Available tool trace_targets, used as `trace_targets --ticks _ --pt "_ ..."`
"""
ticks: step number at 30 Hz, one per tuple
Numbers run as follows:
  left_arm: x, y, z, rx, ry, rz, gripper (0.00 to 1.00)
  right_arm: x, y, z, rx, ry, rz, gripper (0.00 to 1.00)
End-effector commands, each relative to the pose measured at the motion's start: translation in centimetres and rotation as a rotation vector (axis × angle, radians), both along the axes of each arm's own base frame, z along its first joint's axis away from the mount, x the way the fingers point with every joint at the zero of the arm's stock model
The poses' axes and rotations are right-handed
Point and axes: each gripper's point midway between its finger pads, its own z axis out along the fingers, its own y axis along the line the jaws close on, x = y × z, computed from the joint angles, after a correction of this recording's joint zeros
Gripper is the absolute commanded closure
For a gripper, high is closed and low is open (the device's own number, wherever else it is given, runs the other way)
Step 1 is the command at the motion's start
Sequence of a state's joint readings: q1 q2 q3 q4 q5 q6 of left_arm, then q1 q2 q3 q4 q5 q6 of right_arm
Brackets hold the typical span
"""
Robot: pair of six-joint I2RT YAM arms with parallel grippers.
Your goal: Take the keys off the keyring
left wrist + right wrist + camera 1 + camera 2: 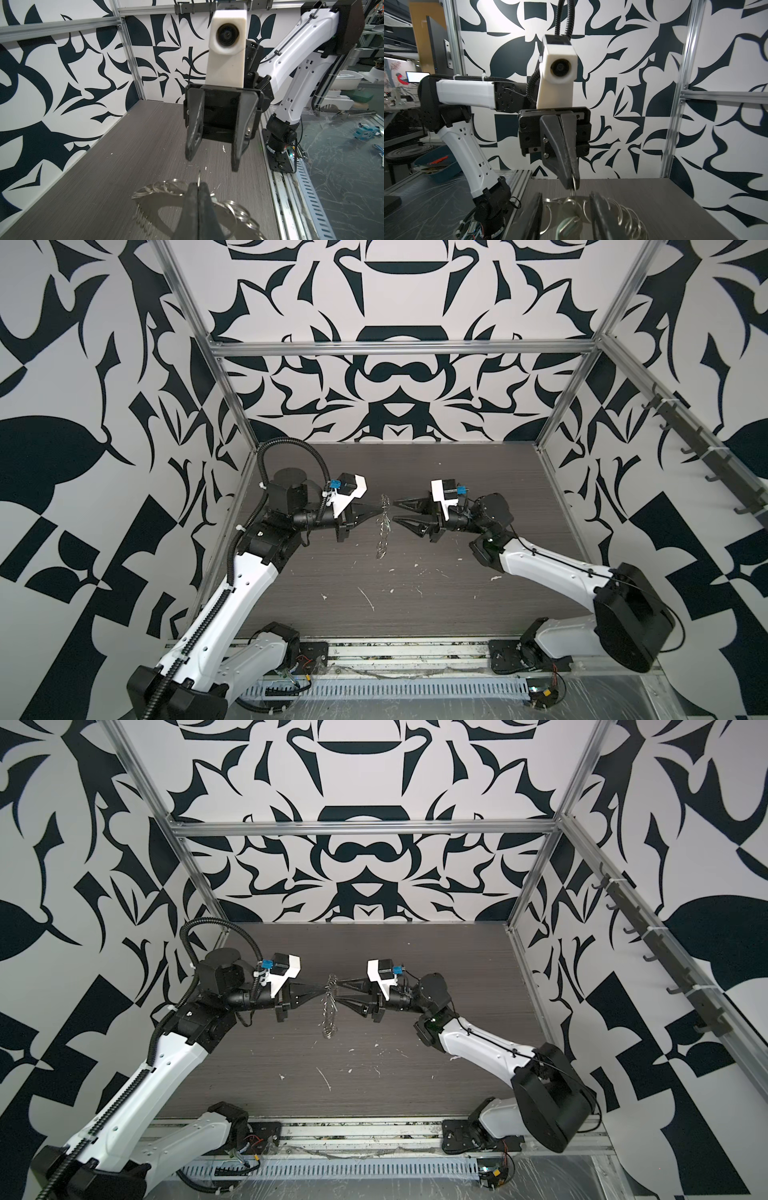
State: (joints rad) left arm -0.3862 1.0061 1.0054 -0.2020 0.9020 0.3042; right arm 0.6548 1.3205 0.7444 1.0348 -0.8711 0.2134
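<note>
The keyring (381, 531) hangs edge-on over the middle of the table (436, 614), about halfway between its left and right edges, in the gap between the two arms. In both top views it shows as a thin upright line of silver rings, its upper end level with the grippers and its lower end well above the tabletop.

The left gripper (379, 512) is pinched tight, and the left wrist view shows its fingertips (198, 195) clamped on one small split ring (199, 179) at the keyring's rim. The grey disc (154, 204) spreads out to either side just beneath them.

The right gripper (395, 511) faces it from the opposite side with its jaws parted to a moderate width and nothing held. Its tips stand just beside the keyring's upper part, one on each side of the left gripper's point. In the right wrist view its two fingers (600, 218) flank the ring cluster, and between them hangs a blurred key (568, 226), attached to a split ring. Contact there cannot be made out.
</note>
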Motion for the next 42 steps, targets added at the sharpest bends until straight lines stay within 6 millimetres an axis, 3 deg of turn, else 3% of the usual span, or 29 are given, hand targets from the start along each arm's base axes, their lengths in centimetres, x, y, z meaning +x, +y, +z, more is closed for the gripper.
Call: trace_targets --ticks 1,10,23,38,42 --pt "-0.6 0.0 1.0 -0.022 -0.045 -0.024 1.0 0.3 -0.5 -0.7 -0.042 -0.037 -0.065 0.58" --pt "-0.6 0.0 1.3 -0.041 -0.112 -0.026 1.0 0.0 -0.2 -2.2 -0.102 -0.057 -0.094 0.58" --pt "-1.4 1.2 -0.8 0.059 -0.707 -0.008 1.0 0.1 -1.3 -2.8 -0.11 -0.083 -0.181 0.59" --pt "-1.3 2.1 -0.9 0.172 -1.09 0.104 1.0 0.0 -2.1 -3.7 -0.157 -0.111 -0.233 0.6" --pt "-1.6 2.2 -0.2 0.18 -1.097 0.108 1.0 0.1 -2.3 -3.7 -0.161 -0.116 -0.244 0.6"
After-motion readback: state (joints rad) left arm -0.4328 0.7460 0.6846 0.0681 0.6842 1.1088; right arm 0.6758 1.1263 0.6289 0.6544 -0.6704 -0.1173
